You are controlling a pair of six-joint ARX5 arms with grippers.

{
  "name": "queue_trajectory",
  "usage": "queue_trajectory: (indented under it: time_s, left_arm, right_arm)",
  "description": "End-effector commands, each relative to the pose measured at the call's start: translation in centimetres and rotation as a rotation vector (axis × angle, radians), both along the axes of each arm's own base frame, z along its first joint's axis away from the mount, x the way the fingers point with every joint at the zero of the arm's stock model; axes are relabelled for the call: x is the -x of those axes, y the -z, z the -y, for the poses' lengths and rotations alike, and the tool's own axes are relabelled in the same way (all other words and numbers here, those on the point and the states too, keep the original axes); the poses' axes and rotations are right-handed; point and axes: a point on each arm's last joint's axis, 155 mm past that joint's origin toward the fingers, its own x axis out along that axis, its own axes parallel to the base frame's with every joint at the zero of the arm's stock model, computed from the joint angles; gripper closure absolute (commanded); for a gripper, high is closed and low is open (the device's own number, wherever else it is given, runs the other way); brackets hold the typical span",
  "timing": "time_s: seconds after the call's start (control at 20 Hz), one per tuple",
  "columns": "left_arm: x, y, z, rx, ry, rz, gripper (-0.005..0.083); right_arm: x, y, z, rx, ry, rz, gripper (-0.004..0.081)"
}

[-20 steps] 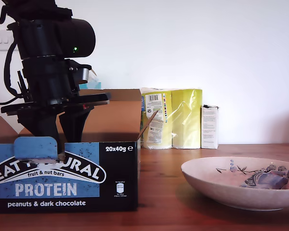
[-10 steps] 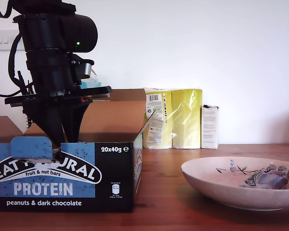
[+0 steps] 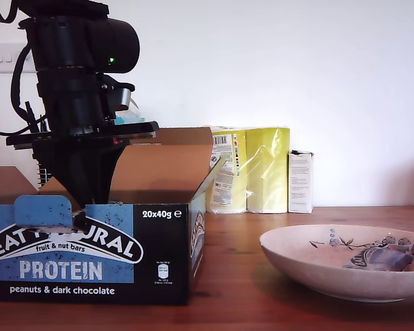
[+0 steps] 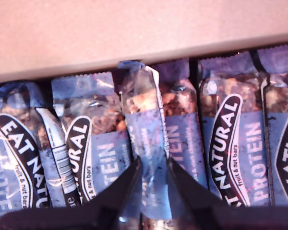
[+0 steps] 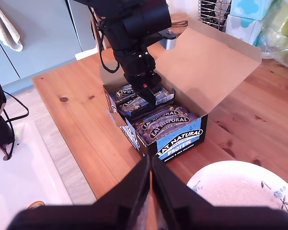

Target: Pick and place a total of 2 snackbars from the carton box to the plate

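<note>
Closed on one snackbar (image 4: 146, 158), our first gripper (image 4: 151, 189) sits down inside the carton box (image 3: 90, 248), its two dark fingers pinching the wrapper from either side while the bar's crimped end stands up ahead of the tips, raised out of the row. More bars (image 4: 230, 139) lie packed flat on both sides of the held one, touching it. We judge the bar light and fairly stiff inside a thin, glossy, likely slippery film; a hold across the solid middle looks safer than one on the crimped end, which would crumple or slide. Just beyond the fingertips runs the brown cardboard wall (image 4: 134, 33), and the raised flap (image 3: 165, 165) stands beside the arm, so a lift has to go straight up before any sideways travel. Our second gripper (image 5: 150, 191) hangs well apart from the box, jaws together with nothing visible between them. The plate (image 3: 297, 258) sits toward the exterior view's right, already carrying one snackbar (image 3: 379, 258). Behind stand a yellow package (image 3: 255, 169) and a small white carton (image 3: 300, 181), clear of the path.
</note>
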Motion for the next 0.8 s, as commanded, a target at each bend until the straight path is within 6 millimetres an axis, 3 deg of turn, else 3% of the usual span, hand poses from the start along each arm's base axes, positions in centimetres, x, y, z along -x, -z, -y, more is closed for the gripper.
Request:
queue_trajectory:
  time_s: [0.0,0.4,0.75]
  left_arm:
    - [-0.2,0.2,0.6,-0.007,0.034,-0.006,0.0796]
    - [-0.6,-2.2,2.1,0.003,0.077,0.022,0.0796]
    - [-1.7,-6.8,4.2,0.044,0.117,0.095,0.0796]
  right_arm:
    - [0.0,0.7,-0.1,0.007,-0.007,-0.012,0.0783]
    - [0.0,0.7,-0.1,0.007,-0.007,-0.013,0.0783]
    - [0.1,0.8,-0.1,0.01,-0.006,-0.02,0.0783]
